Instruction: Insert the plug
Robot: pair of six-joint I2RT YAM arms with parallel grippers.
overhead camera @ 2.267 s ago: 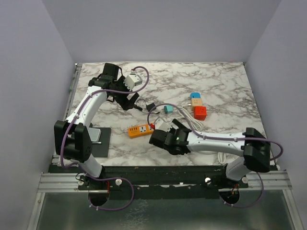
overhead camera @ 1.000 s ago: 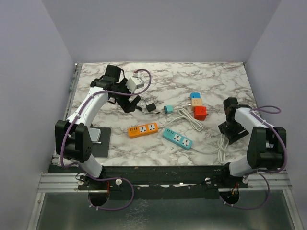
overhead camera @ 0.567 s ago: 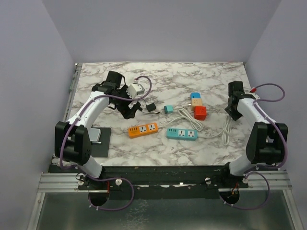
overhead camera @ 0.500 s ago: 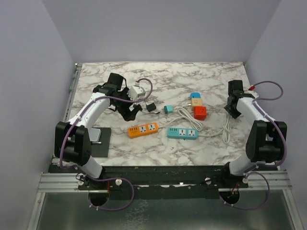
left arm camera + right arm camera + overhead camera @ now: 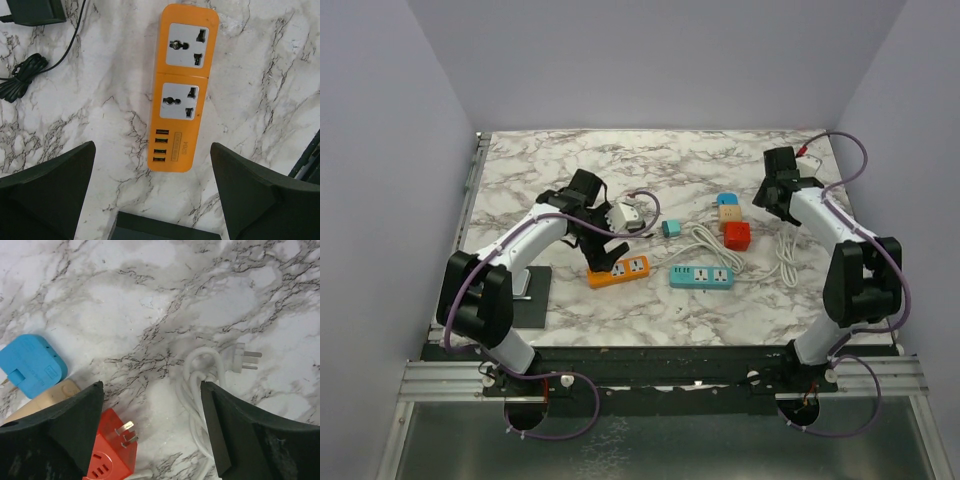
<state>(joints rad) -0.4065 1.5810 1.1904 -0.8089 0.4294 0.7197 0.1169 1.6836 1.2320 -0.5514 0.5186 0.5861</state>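
Under it all, table (image 5: 670, 160): white marble with grey veins, everything below lies on it.
Left arm (image 5: 535, 235): reaches from the near left corner toward the middle, wrist bent down over the orange strip.
Right arm (image 5: 840, 225): stretches along the right side toward the far right part of the table.
Plate (image 5: 530, 283): black, flat, at the near left, beside the left arm's base.
Cable (image 5: 197, 390): white, in loose loops on the right half, running from the teal strip out to the right and ending at the plug.
Left gripper (image 5: 152, 150): fingers spread wide, nothing between them, hanging above the USB end of the orange strip, not touching it.
Right gripper (image 5: 151, 385): fingers apart, pinching nothing, above bare marble between the red adapter and the cable loops.
Teal strip (image 5: 701, 277): near the middle, just right of the orange strip, lying left to right, sockets up.
Orange strip (image 5: 182, 85): left of middle, two sockets and a row of USB ports facing up, both sockets free.
Red adapter (image 5: 737, 235): cube, right of middle, its pins showing in the right wrist view.
Beige adapter (image 5: 726, 213): touching the red one on its far side.
Blue adapter (image 5: 726, 199): just beyond the beige one.
Black adapter (image 5: 35, 10): just far of the orange strip, with a thin black bundled lead.
Small teal adapter (image 5: 670, 228): alone near the middle, left of the red cube.
Plug (image 5: 245, 360): white, flat on the marble at the right, at the cable's end, pins bare, held by neither gripper, well apart from both strips.
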